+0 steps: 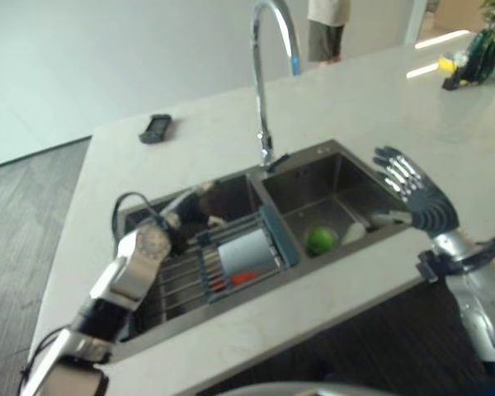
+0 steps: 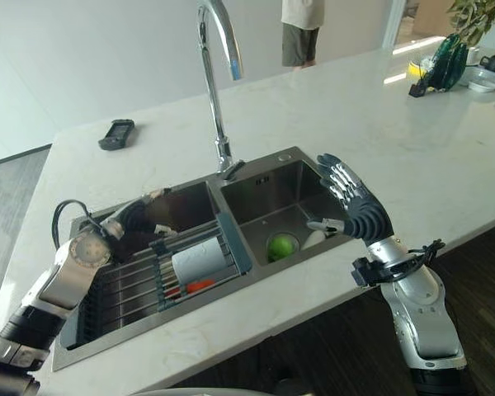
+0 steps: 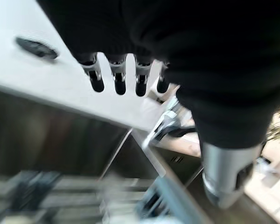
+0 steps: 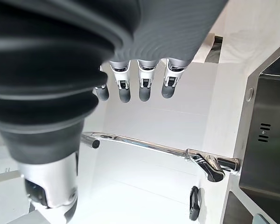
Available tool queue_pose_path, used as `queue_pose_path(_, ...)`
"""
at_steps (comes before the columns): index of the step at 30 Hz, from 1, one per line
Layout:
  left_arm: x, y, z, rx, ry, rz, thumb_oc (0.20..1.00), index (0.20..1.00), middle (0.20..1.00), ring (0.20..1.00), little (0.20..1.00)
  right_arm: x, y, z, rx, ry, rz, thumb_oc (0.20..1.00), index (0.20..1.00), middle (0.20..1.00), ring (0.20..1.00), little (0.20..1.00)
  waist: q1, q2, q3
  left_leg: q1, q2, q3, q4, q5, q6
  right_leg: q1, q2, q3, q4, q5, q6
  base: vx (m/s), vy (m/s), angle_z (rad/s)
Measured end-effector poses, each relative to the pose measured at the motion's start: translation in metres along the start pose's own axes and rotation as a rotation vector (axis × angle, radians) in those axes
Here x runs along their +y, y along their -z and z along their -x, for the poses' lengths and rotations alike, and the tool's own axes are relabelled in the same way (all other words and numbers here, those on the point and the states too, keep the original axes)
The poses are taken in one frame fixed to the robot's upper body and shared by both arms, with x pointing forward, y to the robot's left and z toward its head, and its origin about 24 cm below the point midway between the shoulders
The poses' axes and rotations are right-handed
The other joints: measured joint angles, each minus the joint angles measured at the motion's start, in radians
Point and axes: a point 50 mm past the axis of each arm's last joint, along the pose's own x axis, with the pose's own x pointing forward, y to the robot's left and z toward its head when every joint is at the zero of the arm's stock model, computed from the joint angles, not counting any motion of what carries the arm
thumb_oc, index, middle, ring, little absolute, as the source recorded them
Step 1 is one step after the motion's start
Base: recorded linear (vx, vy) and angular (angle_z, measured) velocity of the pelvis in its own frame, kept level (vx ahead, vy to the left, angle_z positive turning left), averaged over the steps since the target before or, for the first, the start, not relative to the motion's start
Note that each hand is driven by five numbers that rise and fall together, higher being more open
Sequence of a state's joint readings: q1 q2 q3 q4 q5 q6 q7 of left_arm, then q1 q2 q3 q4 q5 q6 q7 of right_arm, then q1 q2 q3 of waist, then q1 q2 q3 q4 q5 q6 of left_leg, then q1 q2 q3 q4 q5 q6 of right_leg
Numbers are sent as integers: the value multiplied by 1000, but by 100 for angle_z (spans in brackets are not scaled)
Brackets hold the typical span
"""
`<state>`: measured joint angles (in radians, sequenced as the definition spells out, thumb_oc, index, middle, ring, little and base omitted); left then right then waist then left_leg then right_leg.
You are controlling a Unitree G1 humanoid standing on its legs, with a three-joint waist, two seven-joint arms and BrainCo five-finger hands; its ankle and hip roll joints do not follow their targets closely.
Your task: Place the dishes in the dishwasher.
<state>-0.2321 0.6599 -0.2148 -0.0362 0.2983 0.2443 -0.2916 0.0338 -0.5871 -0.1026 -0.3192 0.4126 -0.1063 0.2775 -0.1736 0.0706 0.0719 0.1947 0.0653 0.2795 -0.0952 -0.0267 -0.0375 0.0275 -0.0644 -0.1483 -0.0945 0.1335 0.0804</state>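
My right hand hung over the sink's right basin, fingers straight and spread, holding nothing. My left hand reached over the left basin beside the rack, fingers extended and empty. A white dish lay at the right basin's front edge, just below the right hand, beside a green fruit. I judged the task barely begun: nothing was gripped yet, and no dishwasher showed.

White marbled counter around a steel sink; in it a green ball, blue-grey rack, white cup.
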Motion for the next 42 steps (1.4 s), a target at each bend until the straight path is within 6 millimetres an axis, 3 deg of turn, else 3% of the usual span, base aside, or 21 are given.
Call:
queue_pose_path(6,-12,9,6,40,70,-22,1000,1000,1000,1000,1000,0,1,1,11,0,2,1000,1000,1000,1000,1000,15,-11,7,-2,2,-3,0,-1,2,0,1,-4,0,-1,-1,0,0,0)
queue_pose_path(20,-15,9,6,50,127,-57,1000,1000,1000,1000,1000,2,2,1,17,-7,13,1000,1000,1000,1000,1000,14,-14,6,0,2,1,0,1,-2,0,1,-4,0,-2,1,0,0,0)
queue_pose_path(42,-5,8,5,47,122,-80,1000,1000,1000,1000,1000,2,3,0,24,-12,13,1000,1000,1000,1000,1000,14,-1,9,1,2,5,0,1,-2,1,1,-3,0,-2,1,-1,3,0)
